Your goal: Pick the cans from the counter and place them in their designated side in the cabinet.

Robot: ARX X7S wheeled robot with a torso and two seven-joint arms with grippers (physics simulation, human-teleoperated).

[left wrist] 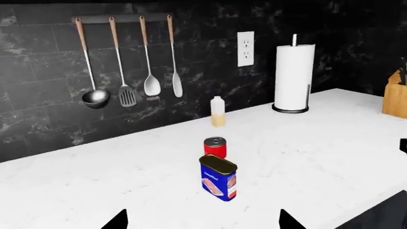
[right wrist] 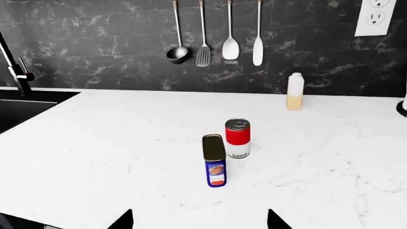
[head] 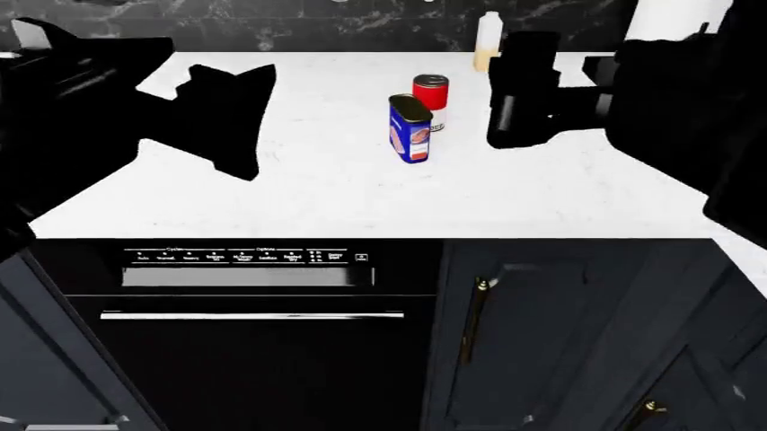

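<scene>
Cans standing upright near the middle of the counter (head: 300, 193), broad white marble-look worktop over a dark dishwasher (head: 240, 341) and dark cabinet doors (head: 527, 332). Behind, a black tiled wall (left wrist: 38, 109) with hanging utensils (left wrist: 127, 76), a paper towel roll (left wrist: 294, 76) and a white and tan bottle (left wrist: 218, 111) near the wall, well apart from both tins.

Left gripper (head: 222, 121) and right gripper (head: 522, 90) hovering above the worktop to either side of the pair, neither touching anything. Fingertips (left wrist: 117, 222) of each showing only as two dark points set well apart at the edge of each wrist view, so both apparently spread and empty.

Blue oblong can (head: 410, 128), gold lid up, nearer the robot; red-and-white soup can (head: 430, 101) just behind it, close beside or perhaps touching, hard to tell which. Nothing grasped yet, nothing in the cabinet.

Likely trouble from here: too little room between the two tins. Closing on the blue one could nudge the soup can, tip it and set it rolling along the counter. Tall, narrow shape of the blue tin also easy to topple from an off-centre approach. Wrong side of the cabinet another risk, with no designated sides visible.
</scene>
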